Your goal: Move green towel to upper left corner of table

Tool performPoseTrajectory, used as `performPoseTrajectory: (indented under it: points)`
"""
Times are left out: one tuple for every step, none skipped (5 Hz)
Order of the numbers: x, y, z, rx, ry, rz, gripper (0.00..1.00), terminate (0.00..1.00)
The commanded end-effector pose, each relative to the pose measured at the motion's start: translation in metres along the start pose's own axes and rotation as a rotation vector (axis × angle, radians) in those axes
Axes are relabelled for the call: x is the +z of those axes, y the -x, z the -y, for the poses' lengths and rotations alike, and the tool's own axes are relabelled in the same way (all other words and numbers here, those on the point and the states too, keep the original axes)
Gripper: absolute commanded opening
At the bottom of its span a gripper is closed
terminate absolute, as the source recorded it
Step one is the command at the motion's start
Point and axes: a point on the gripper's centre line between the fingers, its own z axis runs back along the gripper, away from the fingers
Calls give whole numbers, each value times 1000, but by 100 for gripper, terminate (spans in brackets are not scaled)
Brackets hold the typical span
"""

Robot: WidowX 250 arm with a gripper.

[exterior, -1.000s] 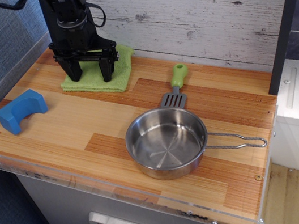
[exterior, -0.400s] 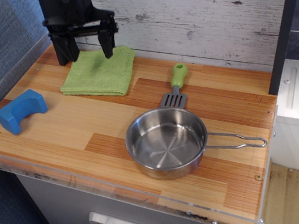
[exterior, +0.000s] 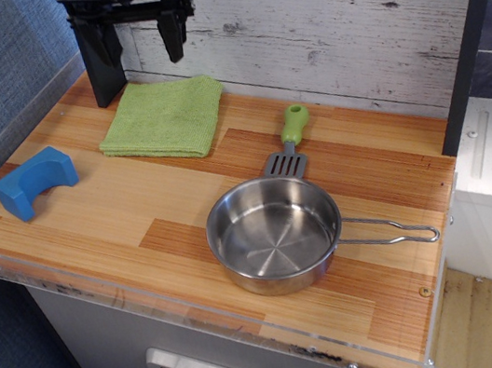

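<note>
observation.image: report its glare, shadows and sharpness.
In observation.image, lighting is soft and even; the steel pan shows bright reflections inside; the clear rim of the table catches faint glints. The green towel and blue block look sharp. The open gripper, cropped at the top, casts no visible shadow.

The striped orange-brown wooden table (exterior: 119, 215) carries a folded green towel (exterior: 162, 118) far left, a blue arch-shaped block (exterior: 34, 181) left, a green-handled spatula (exterior: 289, 145) and a steel pan (exterior: 276, 233) near right.
</note>
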Motion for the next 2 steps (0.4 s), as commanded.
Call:
performPoseTrajectory:
  points:
    - [22,-3,0,-1,-4,61,100,0]
    - [22,-3,0,-1,-4,61,100,100]
